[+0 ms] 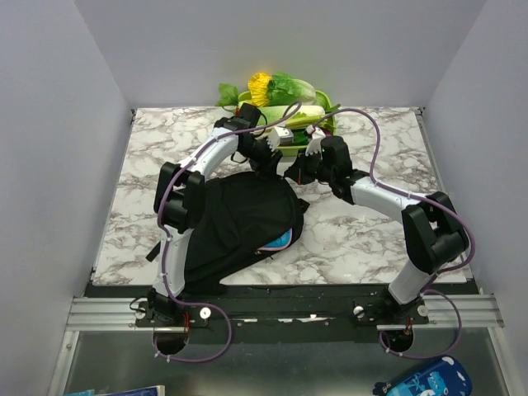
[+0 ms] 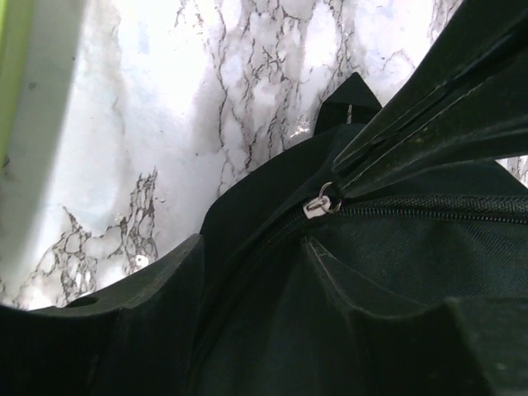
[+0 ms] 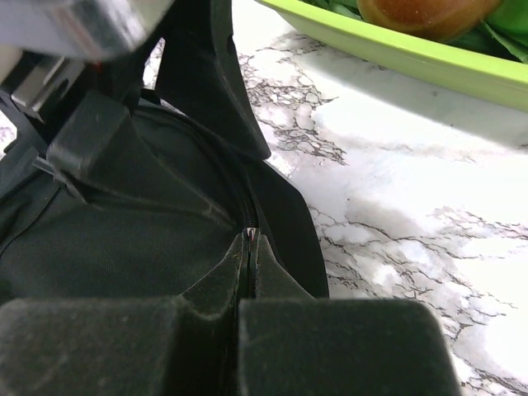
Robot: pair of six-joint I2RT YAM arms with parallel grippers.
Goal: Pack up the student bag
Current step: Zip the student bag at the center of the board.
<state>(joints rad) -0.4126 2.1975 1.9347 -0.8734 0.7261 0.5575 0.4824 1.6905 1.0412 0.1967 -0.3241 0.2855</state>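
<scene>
Bag point(image 1: 247, 223) lies slumped on the table point(image 1: 371, 239) between my arms, looks soft, light, floppy; right gripper point(image 3: 249, 241) pinched on the zip pull point(image 2: 320, 203), left gripper point(image 2: 254, 247) spread open beside it; better to grip pull or seam than loose cloth.

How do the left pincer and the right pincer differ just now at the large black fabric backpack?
The left pincer is open, jaws apart; the right pincer is shut, jaws pressed together. The left pincer holds nothing, the silver zip pull lying ahead of its gap; the right pincer's tips sit on the zip line, though what they pinch is unclear. Both are at the far end of the large black fabric backpack.
</scene>
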